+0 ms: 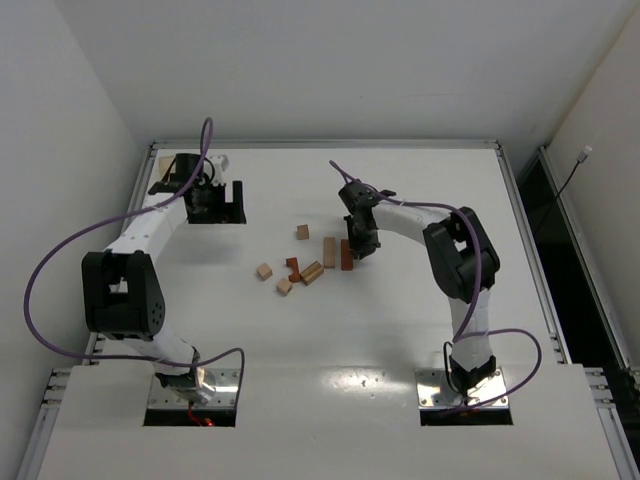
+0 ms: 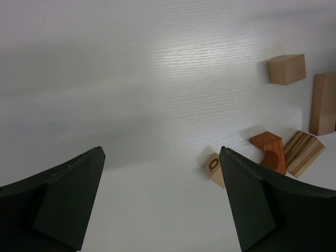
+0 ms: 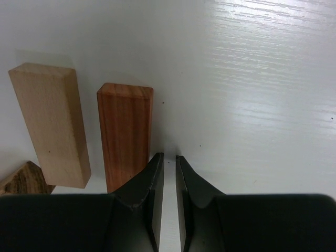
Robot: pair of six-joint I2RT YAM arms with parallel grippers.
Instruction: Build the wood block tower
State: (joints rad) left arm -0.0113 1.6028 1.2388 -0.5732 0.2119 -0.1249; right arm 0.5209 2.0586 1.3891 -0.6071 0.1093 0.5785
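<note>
1 red bar (image 3: 125, 136) lies just left of the right gripper (image 3: 169, 157), long axis near-far; its jaws are barely cracked, empty. Meanwhile the left gripper (image 2: 161, 152), wide open and empty, sits way farther off.

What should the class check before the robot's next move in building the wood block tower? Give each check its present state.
1. Right gripper empty: ok, fingers slightly apart with nothing between them.
2. Reddish-brown bar clear of those fingers: cannot tell, its near end lies right beside one.
3. Light tan bar lying flat, apart from the reddish-brown bar: ok.
4. Left gripper wide open and empty: ok.
5. Tower begun: not ok, the blocks lie loose on the table, none seen stacked.
</note>
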